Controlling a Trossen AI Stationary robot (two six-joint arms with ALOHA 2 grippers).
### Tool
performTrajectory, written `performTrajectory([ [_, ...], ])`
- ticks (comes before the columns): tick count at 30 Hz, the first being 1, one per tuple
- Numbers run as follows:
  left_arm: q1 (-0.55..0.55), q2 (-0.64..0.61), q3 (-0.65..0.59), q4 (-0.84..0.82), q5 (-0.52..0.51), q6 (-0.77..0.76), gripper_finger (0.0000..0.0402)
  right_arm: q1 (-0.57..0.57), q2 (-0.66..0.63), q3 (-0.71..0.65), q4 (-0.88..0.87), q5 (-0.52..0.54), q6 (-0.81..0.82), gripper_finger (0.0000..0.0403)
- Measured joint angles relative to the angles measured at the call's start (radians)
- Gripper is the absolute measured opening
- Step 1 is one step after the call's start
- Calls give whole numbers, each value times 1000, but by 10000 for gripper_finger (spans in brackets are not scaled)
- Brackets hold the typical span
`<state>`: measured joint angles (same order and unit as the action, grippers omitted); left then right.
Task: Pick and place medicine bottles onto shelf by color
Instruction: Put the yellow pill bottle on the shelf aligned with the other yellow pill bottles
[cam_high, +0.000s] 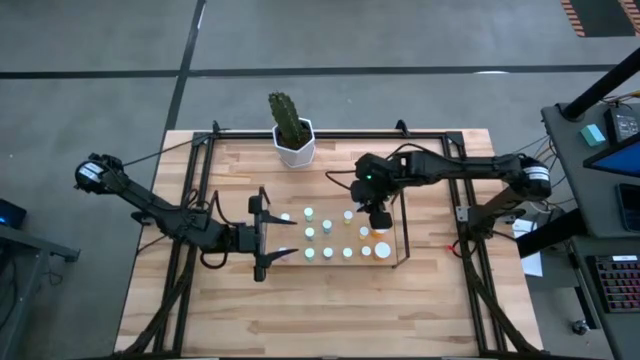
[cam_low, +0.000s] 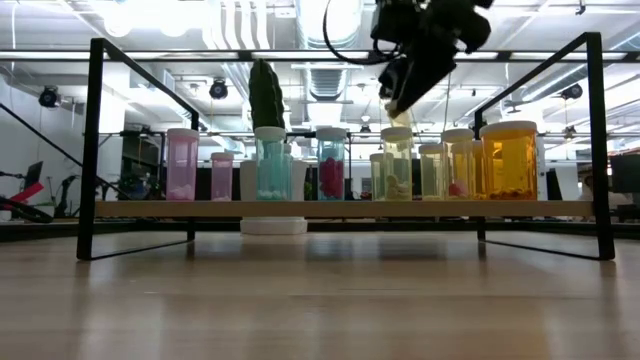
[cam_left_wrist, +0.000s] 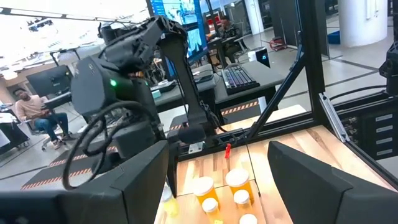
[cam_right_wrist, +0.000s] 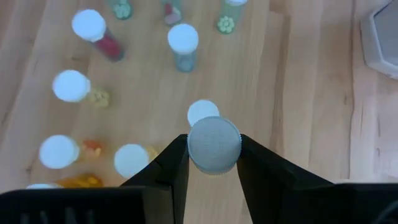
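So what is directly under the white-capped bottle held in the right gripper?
Under the white-capped bottle, clamped by the right gripper, another white bottle cap shows, standing on the light wooden shelf base. The held cap covers part of it; its contents cannot be seen.

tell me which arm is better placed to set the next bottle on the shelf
Right. The right gripper already grips a white-capped bottle and hangs above the shelf rows. The left gripper sits open and empty at the shelf's left end, so it would have to pick something up first.
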<state>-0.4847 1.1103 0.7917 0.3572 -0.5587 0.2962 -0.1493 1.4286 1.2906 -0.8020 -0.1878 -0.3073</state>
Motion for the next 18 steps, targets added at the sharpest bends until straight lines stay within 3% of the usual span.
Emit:
performTrajectory([
  [8, 0, 0, 0, 1, 0, 0, 259, 0, -7, -125, 82, 4, 37, 109],
  [18, 0, 0, 0, 1, -3, 1, 259, 0, 0, -162, 160, 29, 53, 109],
])
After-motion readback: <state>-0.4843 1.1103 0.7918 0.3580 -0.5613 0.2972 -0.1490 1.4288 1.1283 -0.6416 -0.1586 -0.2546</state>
